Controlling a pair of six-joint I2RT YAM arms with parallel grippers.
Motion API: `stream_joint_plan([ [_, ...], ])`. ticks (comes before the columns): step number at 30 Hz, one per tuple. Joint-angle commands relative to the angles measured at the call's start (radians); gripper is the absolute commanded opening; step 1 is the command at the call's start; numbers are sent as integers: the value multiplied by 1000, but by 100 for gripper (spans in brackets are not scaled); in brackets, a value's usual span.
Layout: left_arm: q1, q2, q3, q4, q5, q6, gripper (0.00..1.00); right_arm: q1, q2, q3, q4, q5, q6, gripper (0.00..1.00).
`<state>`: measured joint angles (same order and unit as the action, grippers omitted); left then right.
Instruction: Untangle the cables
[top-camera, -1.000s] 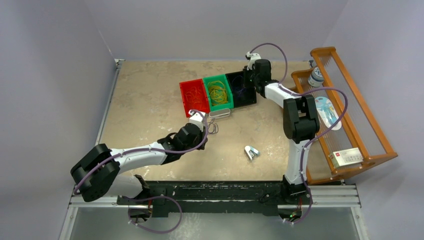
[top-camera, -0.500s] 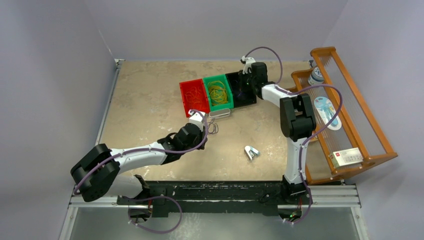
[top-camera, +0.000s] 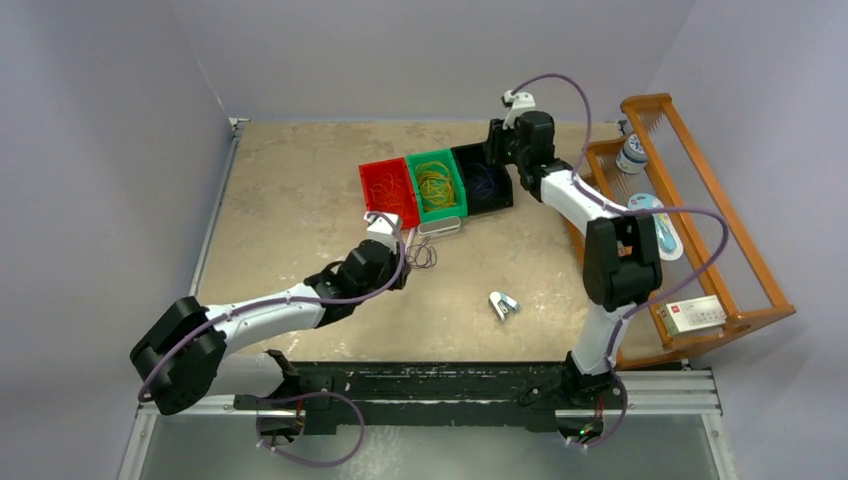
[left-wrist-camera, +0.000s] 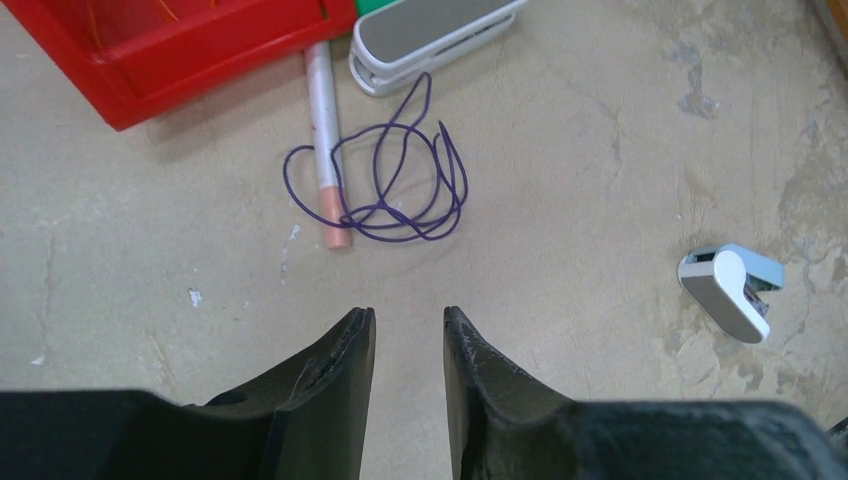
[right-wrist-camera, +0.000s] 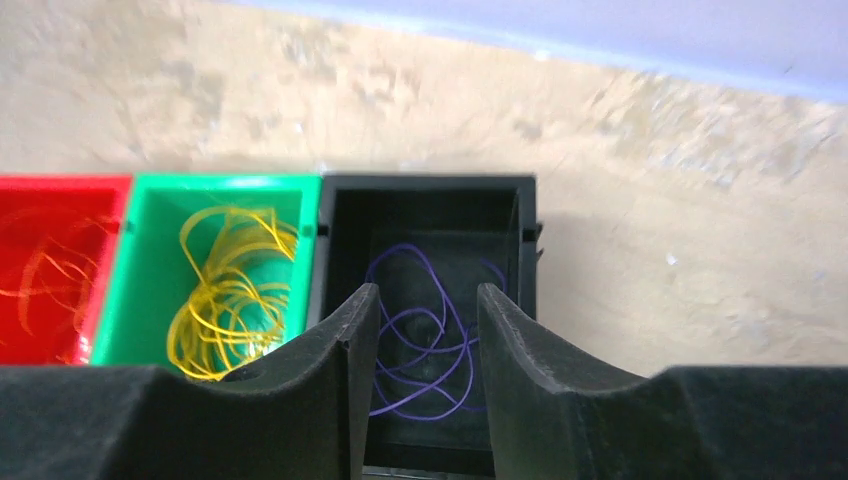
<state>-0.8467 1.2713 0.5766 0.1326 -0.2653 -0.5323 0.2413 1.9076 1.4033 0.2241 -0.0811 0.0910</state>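
Note:
A loose dark purple cable (left-wrist-camera: 385, 185) lies on the table in front of the red bin (left-wrist-camera: 200, 70), across a pen; it also shows in the top view (top-camera: 425, 255). My left gripper (left-wrist-camera: 408, 315) is open and empty, a short way back from this cable. My right gripper (right-wrist-camera: 428, 295) is open and empty above the black bin (right-wrist-camera: 425, 183), which holds purple cable loops (right-wrist-camera: 425, 335). Yellow cables (right-wrist-camera: 230, 290) fill the green bin (right-wrist-camera: 230, 182). Red-orange cables (right-wrist-camera: 50, 270) lie in the red bin.
A white-grey stapler (left-wrist-camera: 430, 40) and a pen (left-wrist-camera: 325, 150) lie beside the loose cable. A small blue-white clip-like tool (left-wrist-camera: 730, 290) lies to the right. A wooden rack (top-camera: 700, 230) with a bottle and a box stands at the table's right edge.
My right gripper has risen above the black bin. My left gripper has risen slightly.

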Motion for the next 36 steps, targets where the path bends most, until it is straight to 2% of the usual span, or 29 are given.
stream_joint_plan([
  [1, 45, -43, 46, -1, 8, -10, 32, 1, -136, -50, 109, 66, 26, 45],
  [6, 64, -16, 118, -54, 36, 13, 34, 0, -290, -184, 177, 99, 86, 48],
  [12, 70, 89, 217, -100, 93, 42, 33, 0, -426, -361, 199, -20, 150, 48],
  [19, 71, 249, 331, -106, 127, 80, 32, 0, -505, -511, 207, -65, 181, 46],
  [28, 71, 382, 399, -91, 46, 139, 30, 0, -544, -570, 207, -112, 203, 45],
  [36, 71, 421, 434, -103, -10, 177, 29, 0, -550, -572, 192, -125, 188, 45],
])
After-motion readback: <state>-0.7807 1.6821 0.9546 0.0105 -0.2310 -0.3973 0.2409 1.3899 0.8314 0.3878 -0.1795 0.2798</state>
